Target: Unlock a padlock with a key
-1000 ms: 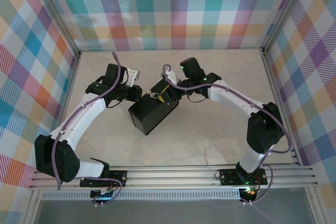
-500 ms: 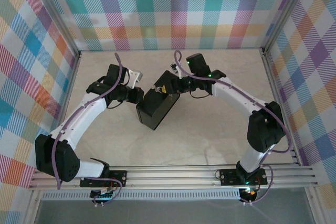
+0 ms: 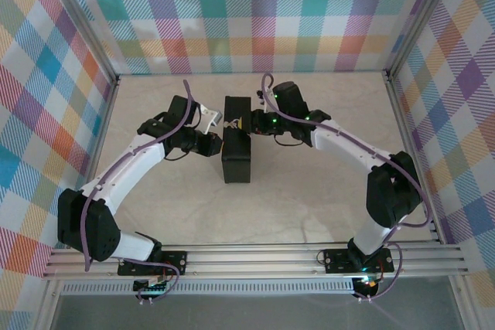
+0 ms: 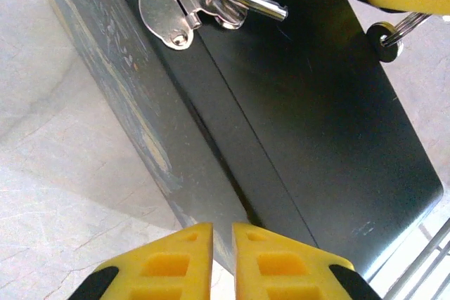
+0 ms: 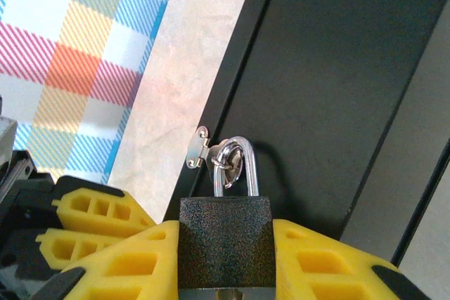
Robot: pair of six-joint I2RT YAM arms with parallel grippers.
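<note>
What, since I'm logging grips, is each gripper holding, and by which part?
The right gripper clamps the padlock by the sides of its body; the left gripper holds nothing.

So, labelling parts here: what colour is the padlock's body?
The padlock is speckled black; the right wrist view shows it best.

The padlock (image 5: 225, 240) is a small black block with a grainy finish and a silvery shackle (image 5: 235, 163). It is held upright by its body in the right gripper (image 5: 225, 230), and the shackle is looped through the silvery hasp (image 5: 199, 152) on the black box (image 5: 337, 82). Whether the shackle is latched cannot be told. A thin silvery piece with a small dark ring, possibly the key (image 4: 387, 35), is seen just beside the gripped end.
</note>
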